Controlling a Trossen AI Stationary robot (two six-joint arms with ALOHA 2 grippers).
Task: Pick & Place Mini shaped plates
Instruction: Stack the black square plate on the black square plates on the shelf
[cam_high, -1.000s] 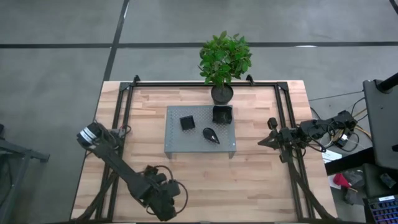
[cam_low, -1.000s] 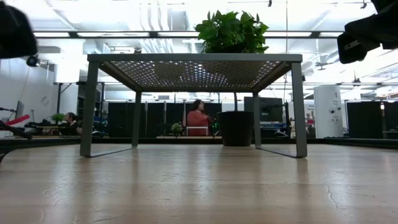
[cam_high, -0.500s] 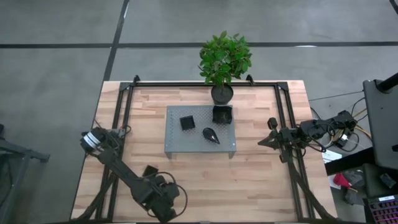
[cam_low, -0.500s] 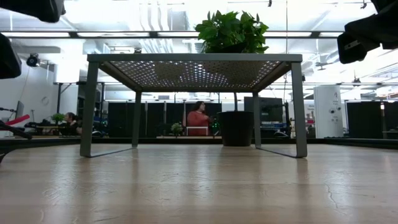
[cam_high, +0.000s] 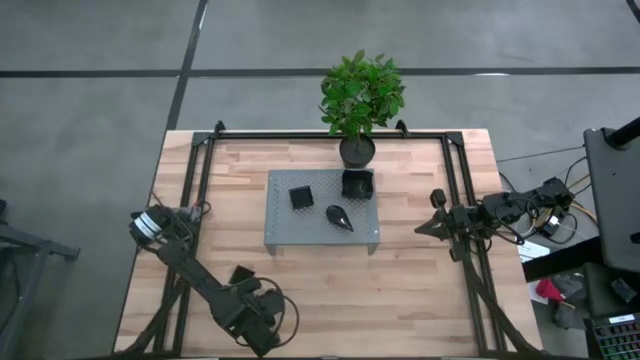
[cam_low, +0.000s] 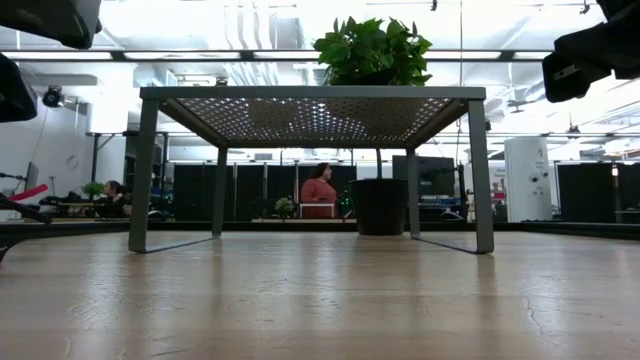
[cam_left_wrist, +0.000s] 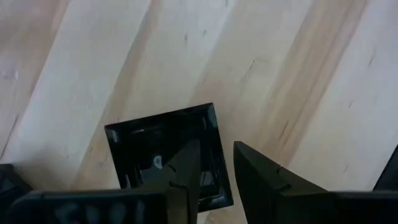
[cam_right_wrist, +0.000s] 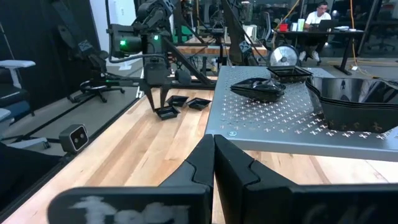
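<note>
Right, starting wide on the wooden table, with a grey perforated platform standing at its middle toward the far edge. Just behind that, a leafy plant in a black pot.

Over to the left claw, low over the table's near-left part, well apart from the platform. Fingers slightly spread, straddling one edge of a square plate flat on the wood: one finger over the dish's inside, the other just outside its rim. Cannot tell whether either finger touches it.

Across to the right claw, waiting by the table's right side, level with the platform's near edge, fingers pressed together, nothing between them.

Now the small stuff. Up on the platform: a stack of rounded-square plates at the far right corner, just in front of the pot, a teardrop plate nearer the middle, and a lone small square dish to its left. From the right wrist, two more little dishes on the wood just beside the left claw.
</note>
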